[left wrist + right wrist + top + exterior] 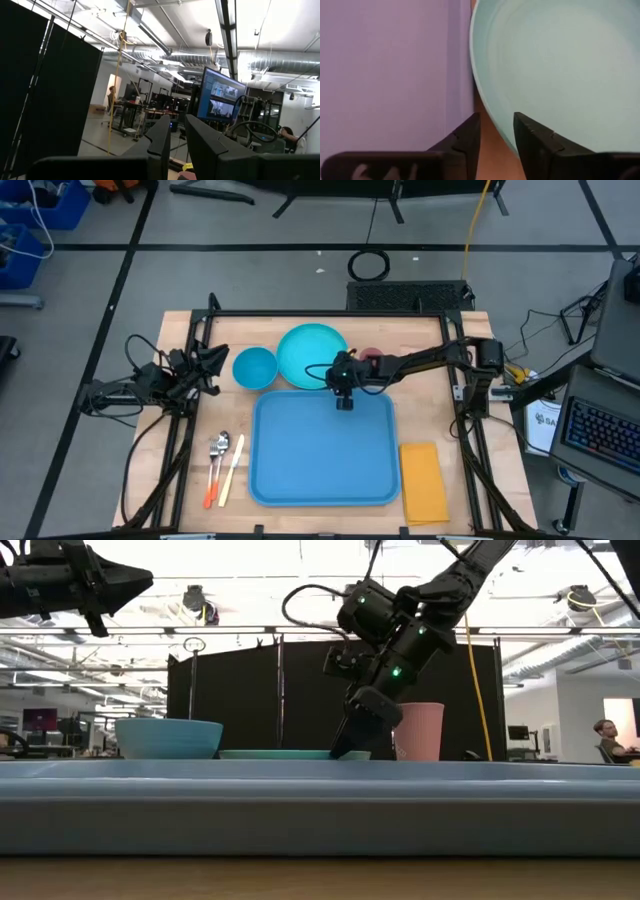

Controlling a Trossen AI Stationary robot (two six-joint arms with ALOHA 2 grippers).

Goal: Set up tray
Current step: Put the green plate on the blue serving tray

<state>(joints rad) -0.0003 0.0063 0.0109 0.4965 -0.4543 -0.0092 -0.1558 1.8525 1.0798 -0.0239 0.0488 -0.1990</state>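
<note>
The blue tray [322,455] lies flat in the middle of the table, and its rim [320,780] fills the front of the low view. Behind its far edge the round turquoise plate [310,352] rests flat on the wood. My right gripper [340,387] reaches in from the right and points down at the plate's near edge, closing on its rim. My left gripper [213,366] waits raised at the table's left, slightly open and touching nothing. My right gripper [496,135] is closing on the turquoise plate's rim [487,112] at the edge nearest the tray, one finger [532,137] over the inside of the plate and the other [465,137] outside it. It comes from above, pointing down [345,748]. The plate [285,754] lies flat on the table.
A blue bowl [254,367] stands left of the plate and a pink cup [371,359] right of it, close to the right arm. A spoon, fork and knife [224,465] lie left of the tray, a yellow napkin [424,480] right of it.
</note>
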